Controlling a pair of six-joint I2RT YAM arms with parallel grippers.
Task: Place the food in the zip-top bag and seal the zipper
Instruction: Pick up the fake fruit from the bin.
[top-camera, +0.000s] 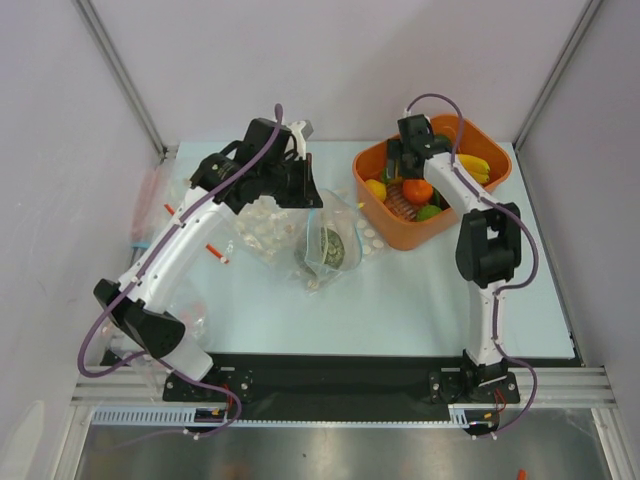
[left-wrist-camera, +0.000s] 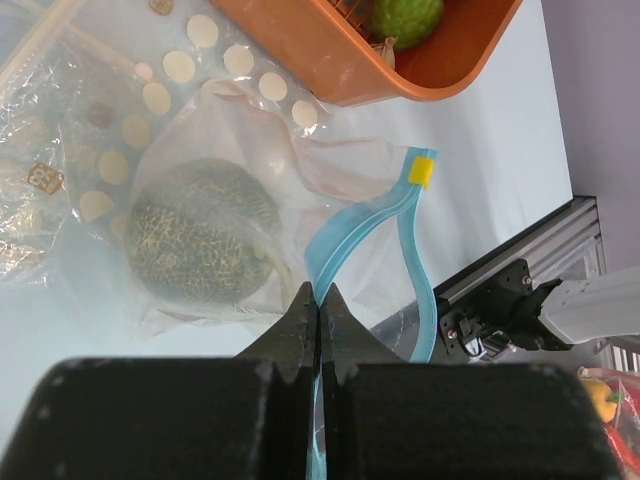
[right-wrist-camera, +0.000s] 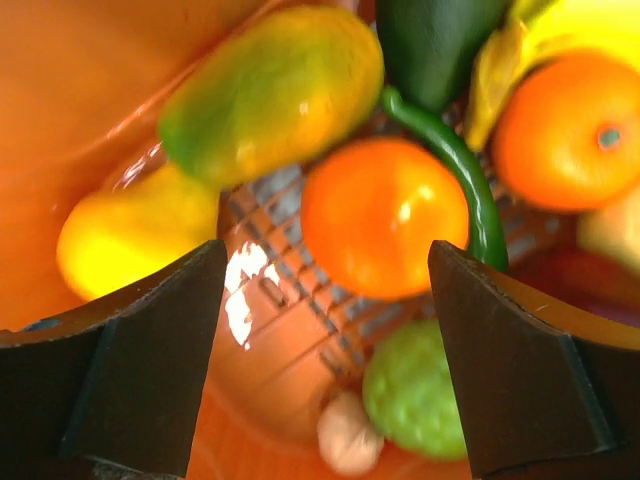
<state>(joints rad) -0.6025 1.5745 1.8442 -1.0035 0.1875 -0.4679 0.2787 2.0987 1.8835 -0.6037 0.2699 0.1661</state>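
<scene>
The zip-top bag (top-camera: 325, 235) lies mid-table with a grey-green bumpy ball (left-wrist-camera: 200, 235) inside it. Its zipper (left-wrist-camera: 345, 235) curves up from the open mouth, with a yellow tab (left-wrist-camera: 422, 170) at its end. My left gripper (left-wrist-camera: 318, 300) is shut on that blue strip, holding the mouth up. The rest of the food sits in the orange basket (top-camera: 390, 228): an orange (right-wrist-camera: 385, 215), a mango (right-wrist-camera: 270, 90), a lemon (right-wrist-camera: 135, 235), a second orange (right-wrist-camera: 570, 130) and a light-green bumpy fruit (right-wrist-camera: 425, 390). My right gripper (right-wrist-camera: 328, 262) hangs open just above the first orange, touching nothing.
Clear bags printed with white dots (top-camera: 262, 225) lie under and left of the zip-top bag. A dark green avocado (right-wrist-camera: 435, 40), a green pepper (right-wrist-camera: 455, 165) and bananas (top-camera: 475, 168) also fill the basket. Another crumpled clear bag (top-camera: 150, 195) sits at the table's left edge by the frame post.
</scene>
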